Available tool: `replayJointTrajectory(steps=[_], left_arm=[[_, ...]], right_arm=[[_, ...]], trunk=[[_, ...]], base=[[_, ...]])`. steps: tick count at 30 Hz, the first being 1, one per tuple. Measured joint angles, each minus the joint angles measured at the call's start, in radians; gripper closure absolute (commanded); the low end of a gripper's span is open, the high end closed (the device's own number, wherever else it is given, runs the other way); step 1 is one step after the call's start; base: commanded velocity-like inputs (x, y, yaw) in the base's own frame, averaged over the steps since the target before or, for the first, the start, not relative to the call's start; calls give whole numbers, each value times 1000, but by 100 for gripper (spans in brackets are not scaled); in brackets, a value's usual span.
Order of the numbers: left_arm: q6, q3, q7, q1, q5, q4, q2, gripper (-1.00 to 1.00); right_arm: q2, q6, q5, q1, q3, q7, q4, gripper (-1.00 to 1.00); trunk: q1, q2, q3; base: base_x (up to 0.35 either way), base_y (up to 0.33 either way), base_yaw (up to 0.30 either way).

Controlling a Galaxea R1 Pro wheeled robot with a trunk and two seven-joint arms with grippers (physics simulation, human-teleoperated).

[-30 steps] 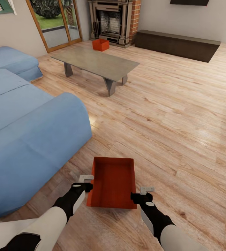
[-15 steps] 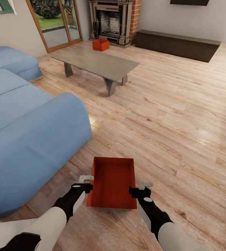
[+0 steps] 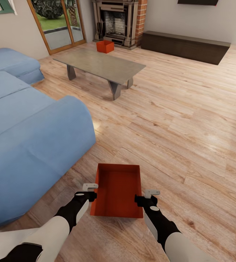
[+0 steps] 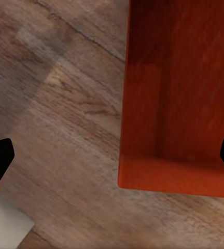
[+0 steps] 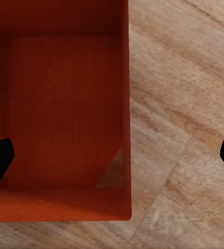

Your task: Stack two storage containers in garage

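in the living room, my two grippers flank a red-orange storage container (image 3: 118,191) that sits open-top on the light wood floor (image 3: 191,120) just beside the blue sofa (image 3: 30,145): my left gripper (image 3: 90,191) is at its left wall and my right gripper (image 3: 146,195) at its right wall, each with fingers spread wide and straddling that wall, holding nothing. the second storage container (image 3: 105,46) stands well apart on the floor before the brick fireplace (image 3: 120,22), beyond the low grey table (image 3: 101,65).
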Motion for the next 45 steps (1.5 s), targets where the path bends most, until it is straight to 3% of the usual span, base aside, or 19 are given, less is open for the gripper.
replayJointTrajectory(steps=[45], left_arm=[[2,0,3,0,-8,3,3,-100]], right_arm=[[-9,-11,4,1,0,-5,13,-100]], trunk=[[173,-315,-141]], base=[[0,0,0]])
